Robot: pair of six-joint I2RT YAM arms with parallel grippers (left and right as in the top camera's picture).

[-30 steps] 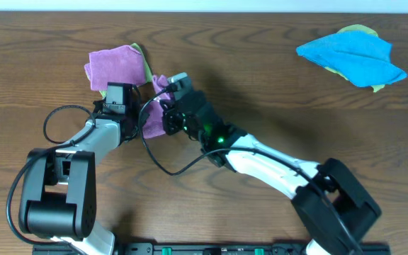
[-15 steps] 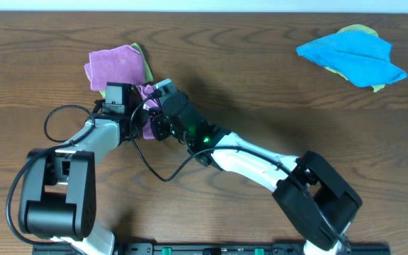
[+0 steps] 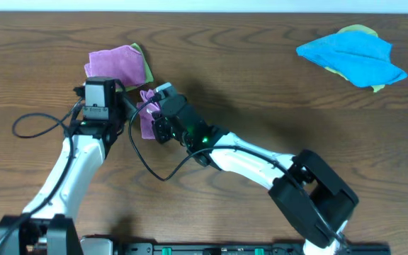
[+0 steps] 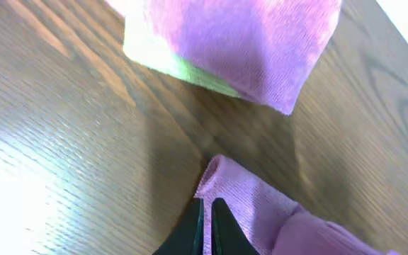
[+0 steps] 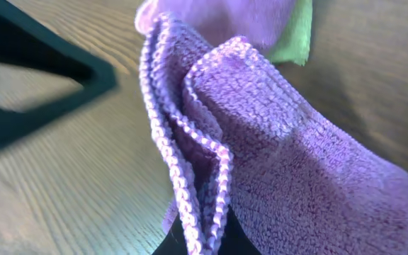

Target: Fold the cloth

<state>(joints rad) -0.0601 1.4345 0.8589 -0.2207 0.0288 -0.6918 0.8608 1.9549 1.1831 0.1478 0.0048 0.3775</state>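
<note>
The cloth [image 3: 147,122], lilac and bunched, hangs just above the table at centre left. My right gripper [image 3: 154,120] is shut on it; in the right wrist view its stitched edges [image 5: 190,177] run doubled down into the right gripper [image 5: 204,244]. My left gripper [image 3: 136,108] is clear of the cloth, to its left. In the left wrist view the left gripper [image 4: 205,209] is shut, with nothing between its tips. A second lilac piece [image 3: 115,62] lies folded behind; I cannot tell whether it joins the held cloth.
The folded lilac piece rests on a yellow-green cloth [image 3: 146,67] at the back left. A bright blue cloth [image 3: 351,55] lies crumpled at the back right over another yellow-green cloth [image 3: 363,30]. A black cable [image 3: 30,126] loops beside the left arm.
The right gripper carried the cloth leftward toward the left gripper. The left arm has swung out to the left, its wrist shifting up and left.
</note>
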